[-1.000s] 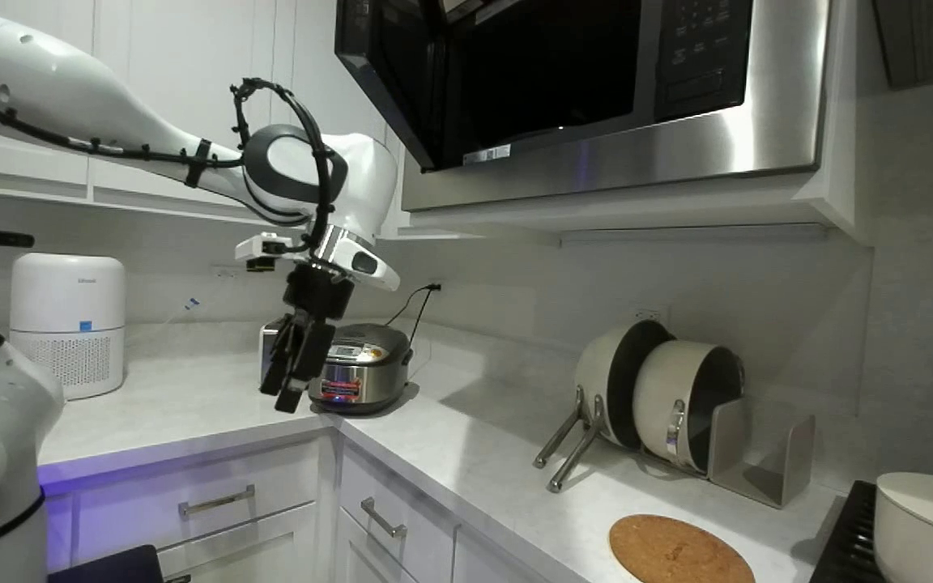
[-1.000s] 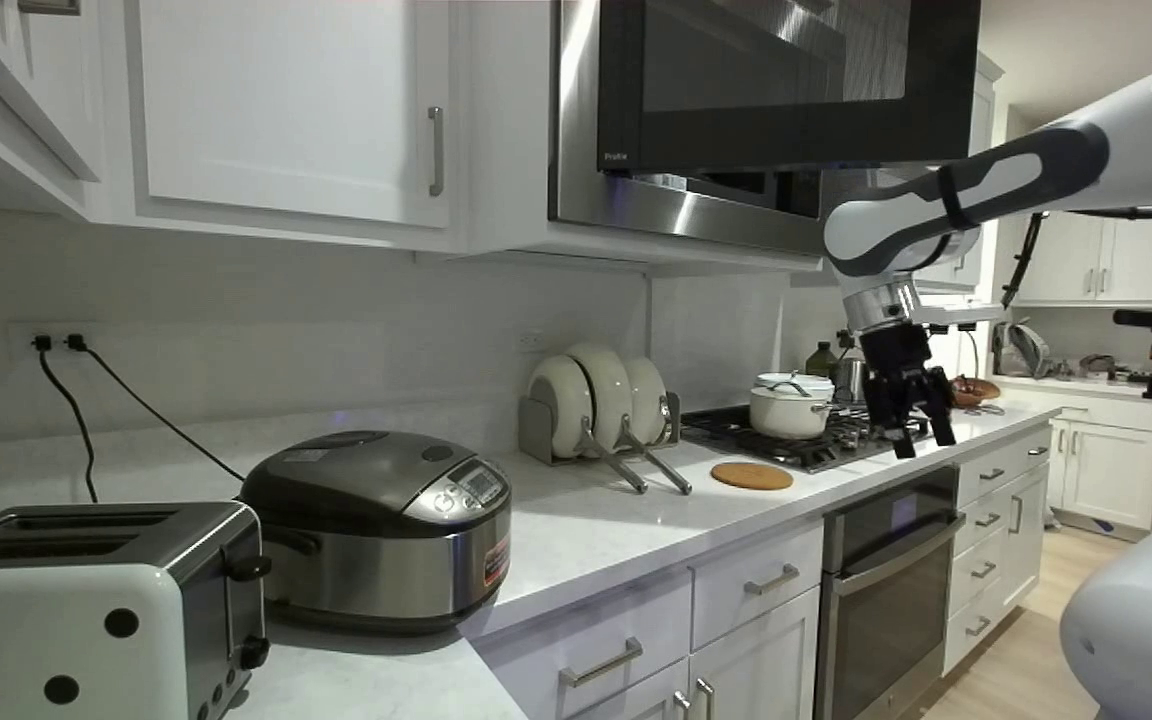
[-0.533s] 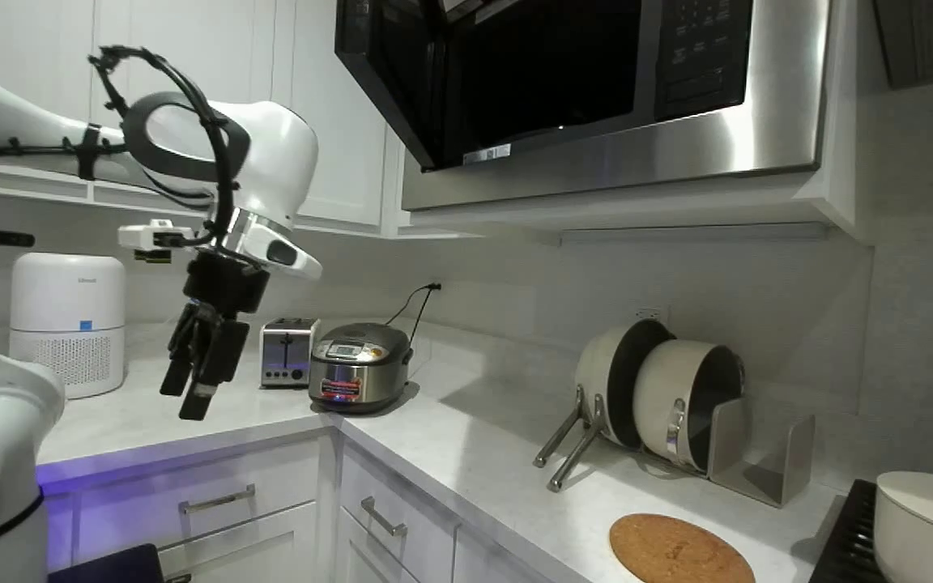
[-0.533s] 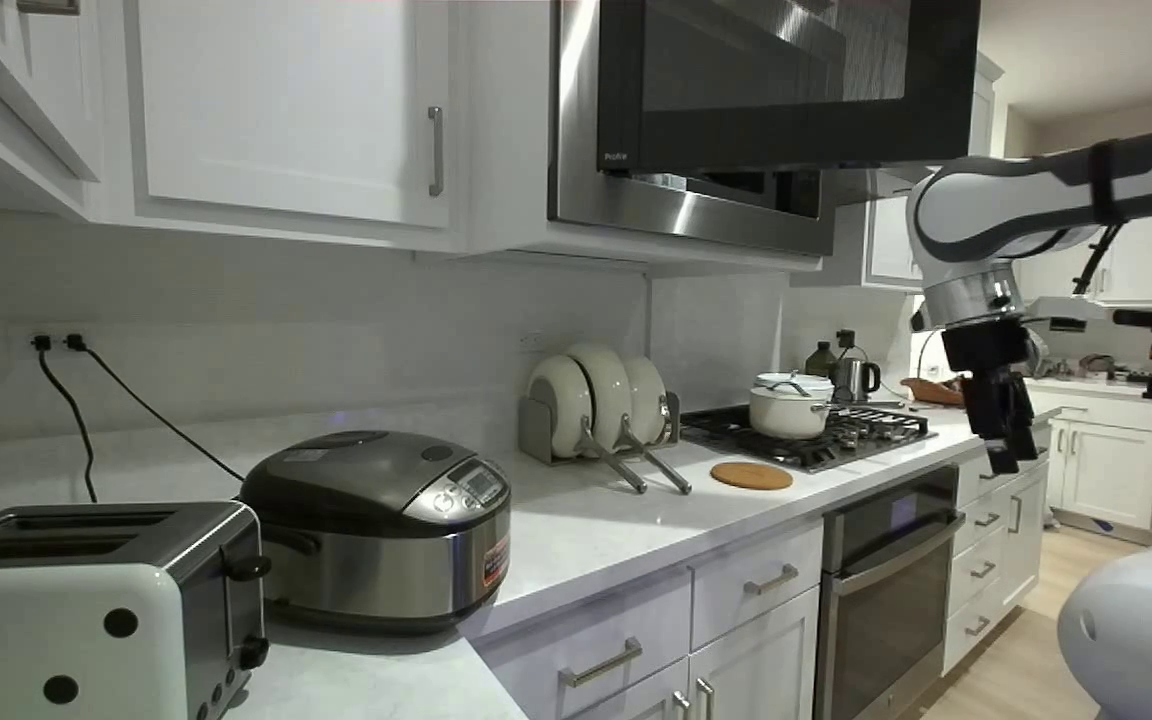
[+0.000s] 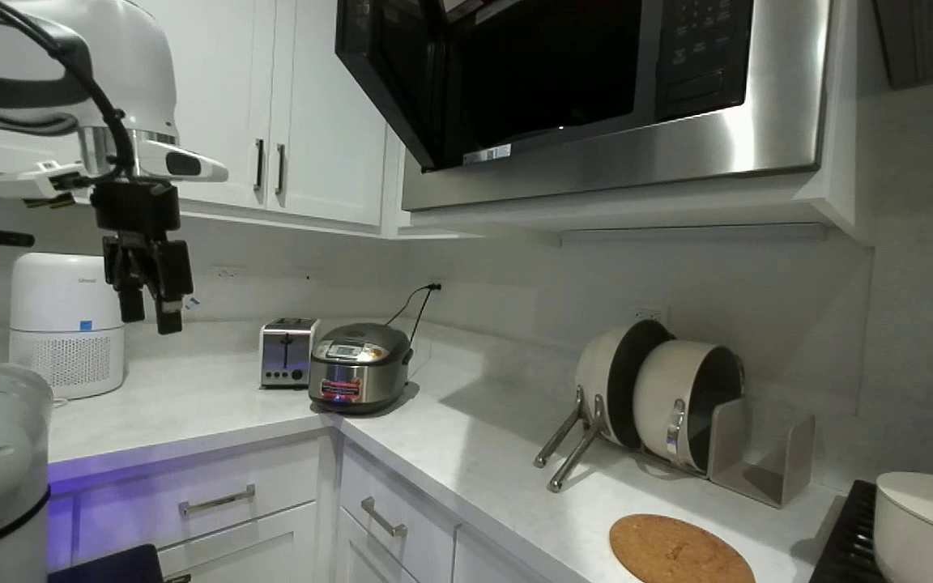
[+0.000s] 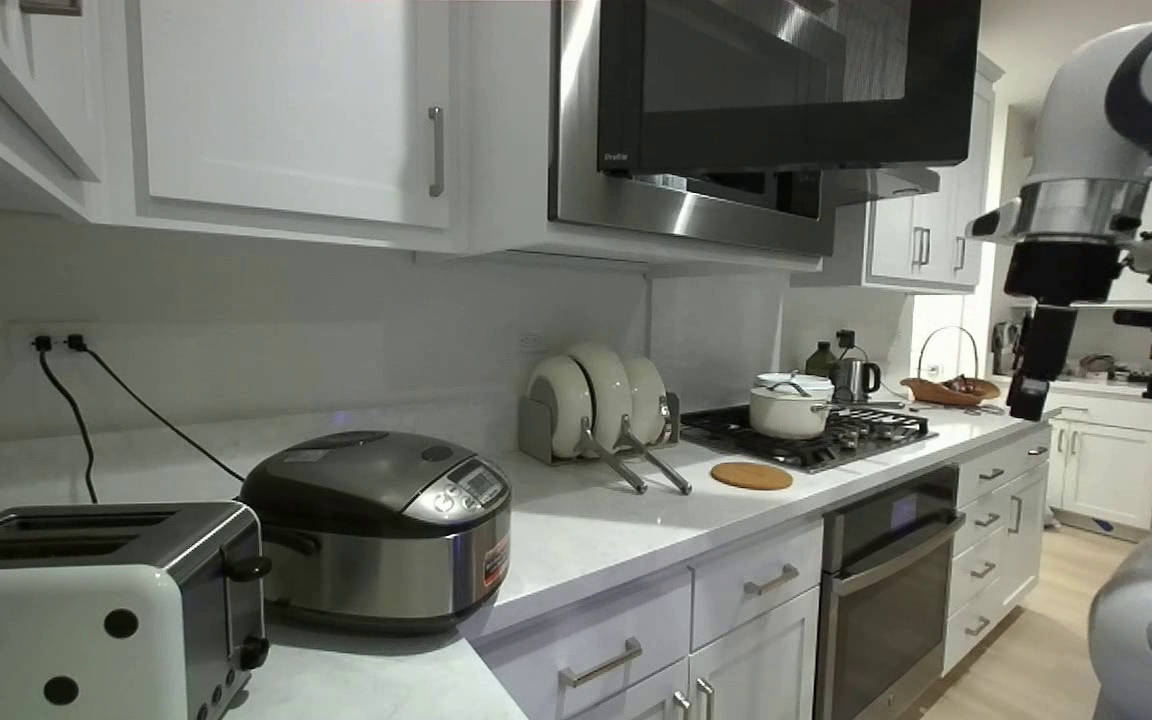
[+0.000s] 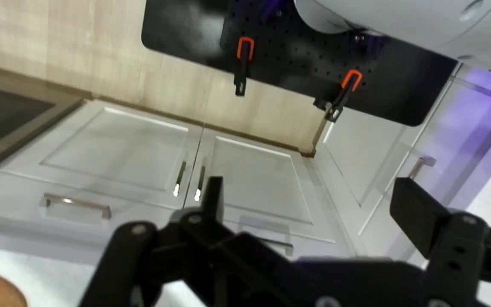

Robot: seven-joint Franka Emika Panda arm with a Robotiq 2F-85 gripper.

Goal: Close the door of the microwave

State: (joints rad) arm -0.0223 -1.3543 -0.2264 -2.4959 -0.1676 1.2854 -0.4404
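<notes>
Gripper (image 5: 150,312): in an exterior view, left of the microwave (image 5: 628,158) and lower, well apart; hanging with fingertips (image 7: 411,209) spread wide, nothing held between them.
Fingertips: may pass beneath the door (image 5: 398,89) and miss, if lifted too little; spread like this, they could also snag its edge.
Door: pushed close to where it joins the microwave, it might barely turn; stands swung out at the microwave's left end, above and right of the gripper.

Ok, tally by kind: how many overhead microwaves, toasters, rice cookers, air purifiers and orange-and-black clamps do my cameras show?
Overhead microwave: 1
Toaster: 1
Rice cooker: 1
Air purifier: 1
Orange-and-black clamps: 2
Total: 6
</notes>
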